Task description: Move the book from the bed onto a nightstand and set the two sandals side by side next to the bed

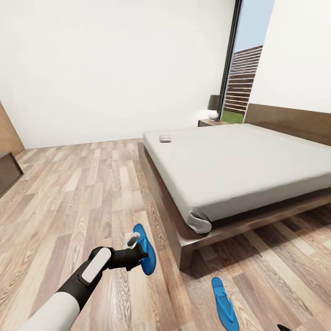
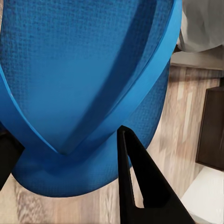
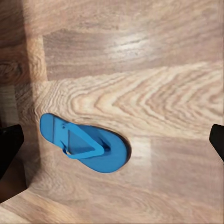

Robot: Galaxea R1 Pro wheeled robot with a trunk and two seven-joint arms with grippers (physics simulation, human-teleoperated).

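Left gripper (image 1: 136, 248) is out over the plank floor (image 1: 69, 193) near the foot corner of the bed (image 1: 239, 161). One sandal (image 1: 146, 250) is at its tip, standing on edge rather than lying flat. In the left wrist view this sandal (image 2: 88, 84) sits right up against the camera, sole and strap between the two dark fingers (image 2: 140, 186); one finger on each side of it, jaws closed in on the sandal. Whether it is lifted clear of the floor cannot be told.

Second sandal (image 1: 224, 303) lies flat on the floor, well apart from the first, past the bed's corner on the other side. Right wrist view looks straight down on it (image 3: 84, 144), strap up, in the gap between the right gripper's (image 3: 112, 140) two fingertips, which sit at the far edges of the frame: jaws wide apart, holding nothing, well above the sandal.

Book (image 1: 165, 138) lies on the mattress near its far corner. Nightstand (image 1: 212, 122) stands beyond the bed by the window.
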